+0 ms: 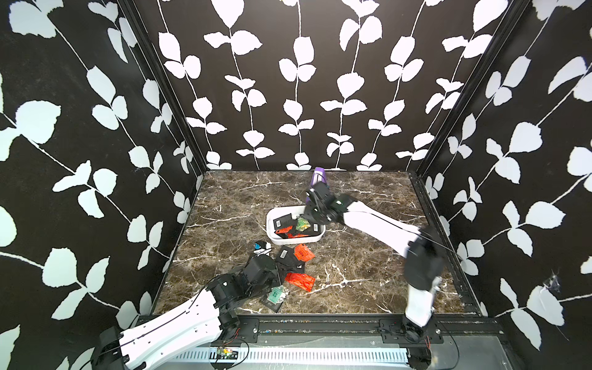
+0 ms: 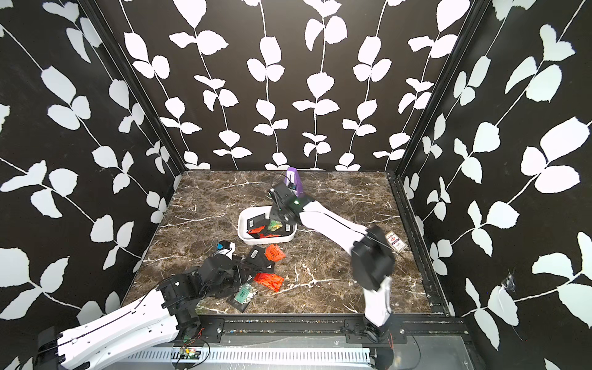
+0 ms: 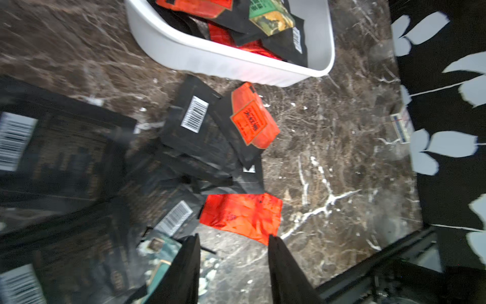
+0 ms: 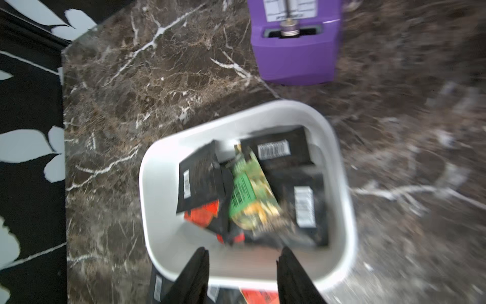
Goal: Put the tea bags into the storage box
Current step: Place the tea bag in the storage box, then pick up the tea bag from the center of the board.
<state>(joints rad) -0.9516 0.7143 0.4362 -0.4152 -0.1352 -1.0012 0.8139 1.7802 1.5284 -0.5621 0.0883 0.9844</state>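
Observation:
The storage box (image 1: 272, 235), a white tub, sits mid-table and holds several tea bags, among them a green one (image 4: 244, 189) and black ones (image 1: 281, 222). My right gripper (image 4: 244, 250) hovers over the box's near wall, open and empty. More tea bags lie loose in front of the box: an orange one (image 3: 253, 115), a black one with a barcode (image 3: 194, 115), a red one (image 3: 242, 215) and a teal one (image 1: 275, 294). My left gripper (image 3: 233, 238) is low over this pile, open, with its tips just short of the red sachet's edge.
A purple box (image 1: 318, 177) stands behind the storage box. A clear-wrapped card pack (image 2: 395, 242) lies by the right wall. A small white and blue part of my left wrist shows left of the pile. A black rail (image 1: 320, 323) borders the table's front.

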